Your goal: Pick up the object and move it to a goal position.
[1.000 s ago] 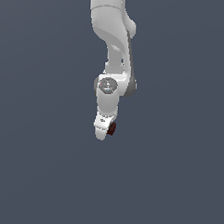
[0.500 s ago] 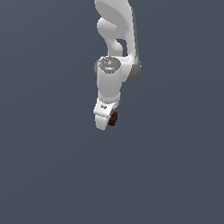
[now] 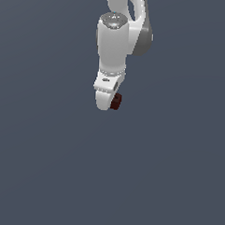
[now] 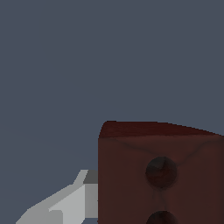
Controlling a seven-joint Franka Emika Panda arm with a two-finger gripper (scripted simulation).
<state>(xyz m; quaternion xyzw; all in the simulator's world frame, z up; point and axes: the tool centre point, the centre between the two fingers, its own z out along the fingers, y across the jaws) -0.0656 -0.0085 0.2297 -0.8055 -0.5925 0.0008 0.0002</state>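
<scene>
The object (image 3: 116, 101) is a small dark maroon block, held at the tip of the white arm, narrower than the white hand beside it. My gripper (image 3: 110, 104) is shut on it, and the fingertips are mostly hidden behind the hand in the exterior view. In the wrist view the object (image 4: 159, 175) fills the near corner, showing two round dark dots on one face. One pale grey finger (image 4: 65, 205) lies against its side. No goal marker shows in either view.
Only the white arm (image 3: 115, 44) stands out, reaching in from the top of the exterior view. Around it is a plain dark grey-blue background with no edges or other objects visible.
The arm has moved steadily upward in the exterior view over the last second, and the wrist has swung. The maroon object has travelled with the gripper.
</scene>
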